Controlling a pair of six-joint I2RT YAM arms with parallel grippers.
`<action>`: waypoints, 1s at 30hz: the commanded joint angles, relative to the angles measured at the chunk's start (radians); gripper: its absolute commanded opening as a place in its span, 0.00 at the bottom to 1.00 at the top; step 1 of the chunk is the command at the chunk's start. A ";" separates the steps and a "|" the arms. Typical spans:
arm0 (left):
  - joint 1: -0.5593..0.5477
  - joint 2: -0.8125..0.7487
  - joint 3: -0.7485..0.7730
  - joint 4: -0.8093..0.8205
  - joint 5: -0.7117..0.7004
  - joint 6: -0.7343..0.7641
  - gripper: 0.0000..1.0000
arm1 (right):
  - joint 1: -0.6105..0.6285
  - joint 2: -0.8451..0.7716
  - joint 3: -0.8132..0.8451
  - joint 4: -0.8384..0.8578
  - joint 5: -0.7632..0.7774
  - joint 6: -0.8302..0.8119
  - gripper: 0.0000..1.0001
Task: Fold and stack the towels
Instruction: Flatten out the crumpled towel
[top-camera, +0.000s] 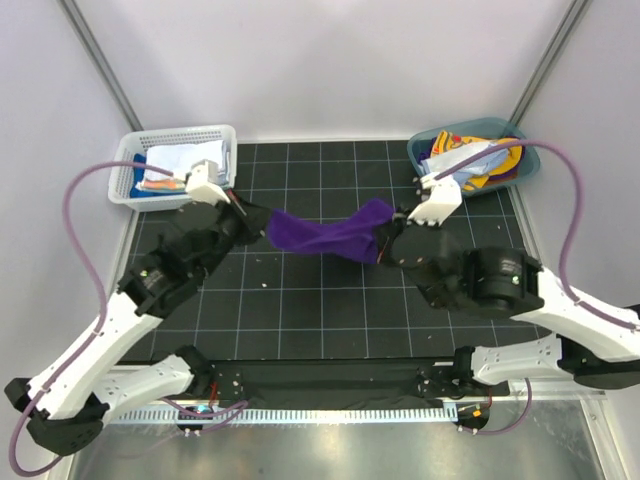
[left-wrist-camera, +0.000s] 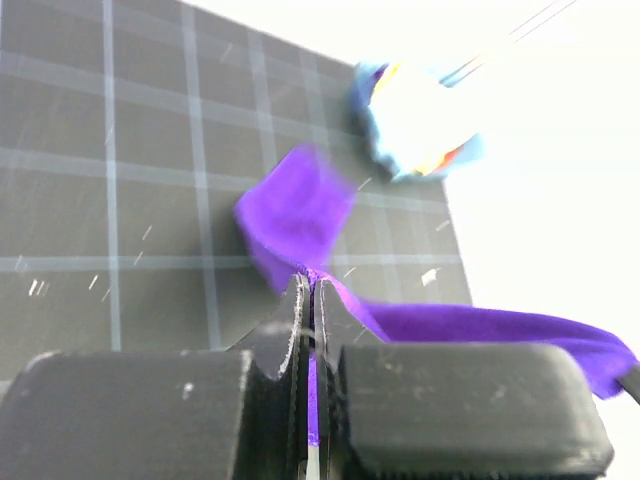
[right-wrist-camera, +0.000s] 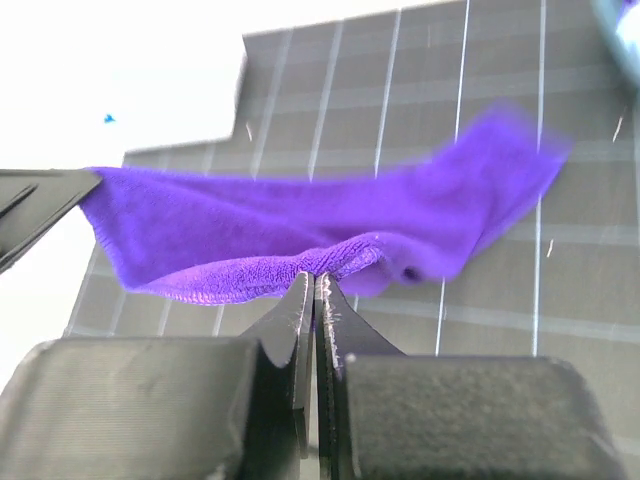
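Note:
A deep purple towel hangs stretched between my two grippers above the black grid mat. My left gripper is shut on its left end; in the left wrist view the cloth runs from the closed gripper off to the right. My right gripper is shut on the towel's edge; in the right wrist view the purple towel drapes just beyond the closed gripper. More towels, yellow-orange with navy and pale blue, lie in the teal tub. Pale folded towels lie in the white basket.
The white mesh basket stands at the back left. The teal tub stands at the back right. The black grid mat covers the table between them. Purple cables loop out from both arms at the sides.

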 joint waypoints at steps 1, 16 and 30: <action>-0.001 0.027 0.160 -0.052 -0.021 0.076 0.00 | 0.002 0.018 0.177 0.013 0.138 -0.246 0.01; -0.003 0.174 0.748 -0.170 0.095 0.175 0.00 | 0.002 0.093 0.614 0.245 -0.098 -0.653 0.01; -0.003 0.063 0.745 -0.218 0.238 0.123 0.00 | 0.002 0.112 0.630 0.185 -0.398 -0.673 0.01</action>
